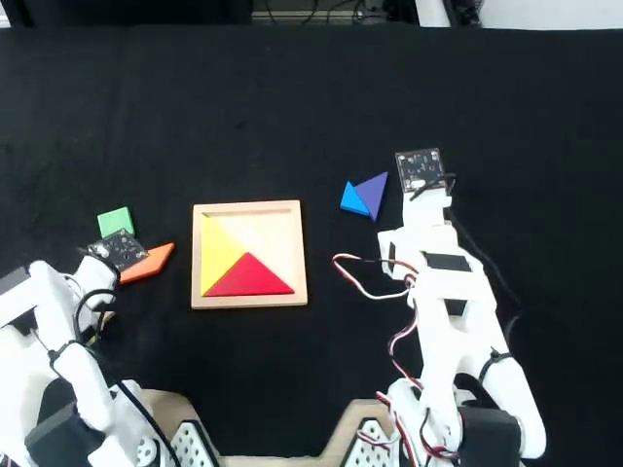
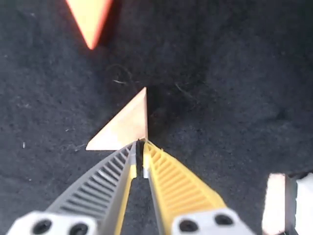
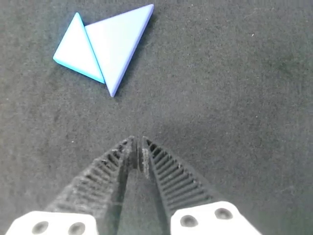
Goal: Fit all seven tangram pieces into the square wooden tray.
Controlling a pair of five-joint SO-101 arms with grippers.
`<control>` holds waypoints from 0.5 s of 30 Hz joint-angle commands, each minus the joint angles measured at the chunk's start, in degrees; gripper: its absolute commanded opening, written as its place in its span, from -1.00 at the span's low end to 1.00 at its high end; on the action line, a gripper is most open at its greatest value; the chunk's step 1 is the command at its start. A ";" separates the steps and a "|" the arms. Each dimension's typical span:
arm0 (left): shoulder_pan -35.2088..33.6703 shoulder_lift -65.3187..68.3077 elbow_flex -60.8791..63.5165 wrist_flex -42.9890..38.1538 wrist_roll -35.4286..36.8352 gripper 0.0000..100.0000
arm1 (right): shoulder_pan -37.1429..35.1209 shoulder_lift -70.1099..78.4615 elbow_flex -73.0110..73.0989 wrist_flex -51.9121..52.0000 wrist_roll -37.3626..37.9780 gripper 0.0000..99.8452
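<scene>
High view: square wooden tray [image 1: 277, 229] sits mid-surface, yellow triangle [image 1: 222, 255] and red triangle [image 1: 251, 277] inside.
Left wrist view: left hand [image 2: 139, 147] closed, tips touching a pale triangle [image 2: 124, 128] lying flat.
Right wrist view: right hand [image 3: 137, 146] closed, empty, near blue triangle [image 3: 77, 49] and purple triangle [image 3: 117, 41].

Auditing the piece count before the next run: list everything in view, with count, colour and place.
tray: 1, wooden, table centre
yellow triangle: 1, yellow, in tray
red triangle: 1, red, in tray beside the yellow
blue triangle: 1, light blue, on cloth ahead of right claw
purple triangle: 1, purple, touching the blue
green square: 1, green, by left arm
orange piece: 1, orange, between square and tray
pale triangle: 1, peach, at left claw tip
table: 1, black
left claw: 1, grey and yellow, shut
right claw: 1, black, shut
</scene>
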 commanded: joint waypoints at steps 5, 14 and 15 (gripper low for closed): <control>0.57 -0.18 3.47 -1.93 -6.24 -0.94 | -0.79 -1.63 -1.01 0.44 0.70 -0.94; 1.45 0.18 5.49 -13.98 -6.07 -0.94 | -0.79 -1.63 -1.01 0.44 0.70 -0.94; 1.80 0.62 5.58 -15.21 -5.98 -0.94 | -0.79 -1.63 -1.01 0.44 0.70 -0.94</control>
